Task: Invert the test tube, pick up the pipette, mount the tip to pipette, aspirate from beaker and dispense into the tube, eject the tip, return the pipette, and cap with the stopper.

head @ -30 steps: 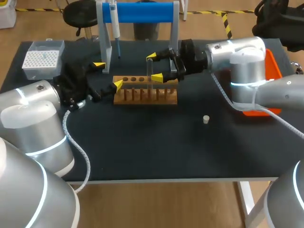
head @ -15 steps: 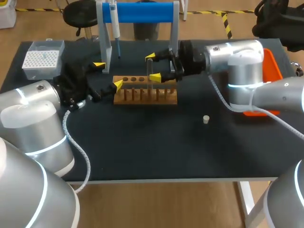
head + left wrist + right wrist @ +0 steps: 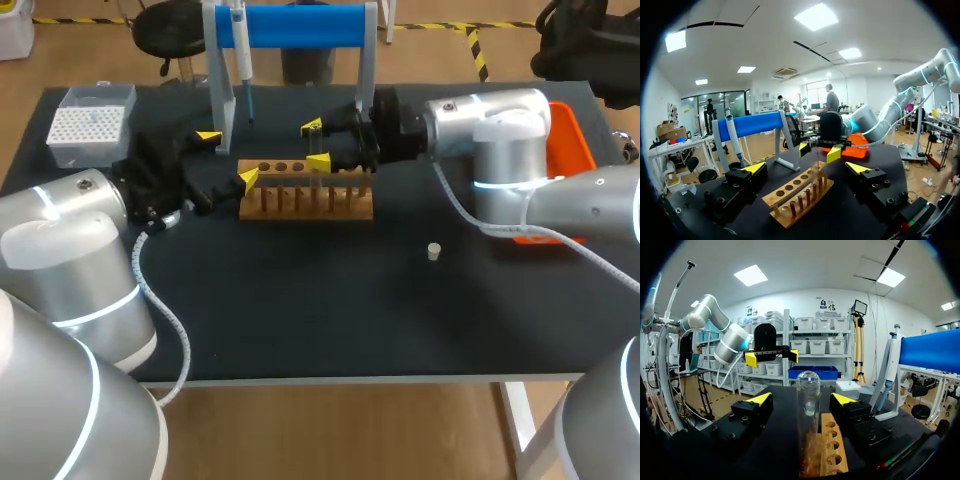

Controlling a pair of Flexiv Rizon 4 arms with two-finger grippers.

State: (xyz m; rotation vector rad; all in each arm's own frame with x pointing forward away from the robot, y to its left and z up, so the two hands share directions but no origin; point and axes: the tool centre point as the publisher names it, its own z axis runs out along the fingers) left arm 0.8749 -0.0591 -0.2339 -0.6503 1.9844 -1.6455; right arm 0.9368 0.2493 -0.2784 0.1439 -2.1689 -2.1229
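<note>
No legible writing on the workbench

Across all three views, no letters, numbers or labels can be made out on the wooden rack (image 3: pixel 305 203), the tip box (image 3: pixel 88 124), the pipette (image 3: pixel 241 48) or the glass test tube (image 3: pixel 808 405). Any marks these items may carry are too small or too blurred to read.
</note>
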